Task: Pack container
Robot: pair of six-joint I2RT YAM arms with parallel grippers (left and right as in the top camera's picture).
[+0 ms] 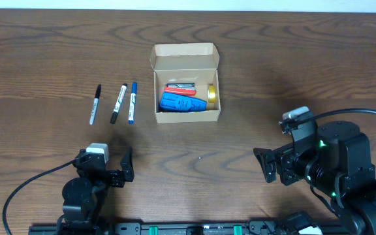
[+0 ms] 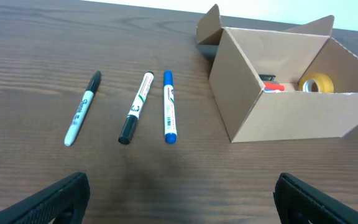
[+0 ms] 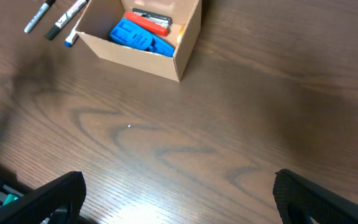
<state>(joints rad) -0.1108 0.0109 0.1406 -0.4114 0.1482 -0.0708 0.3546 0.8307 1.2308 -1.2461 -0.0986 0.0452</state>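
The tan cardboard container [image 1: 187, 83] stands open at the table's middle, flap lid up at the back. Inside lie a blue object [image 1: 183, 102], a red and black object [image 1: 180, 89] and a yellow tape roll [image 1: 211, 94]. It also shows in the left wrist view [image 2: 291, 102] and the right wrist view [image 3: 143, 34]. Three markers lie left of it: a black-capped one [image 1: 95, 104], a green-labelled one [image 1: 118, 103] and a blue one [image 1: 132, 102]. My left gripper [image 1: 126, 165] is open and empty near the front edge. My right gripper [image 1: 266, 166] is open and empty at the front right.
The dark wooden table [image 1: 273, 72] carries nothing else. The arm bases and cables sit along the front edge.
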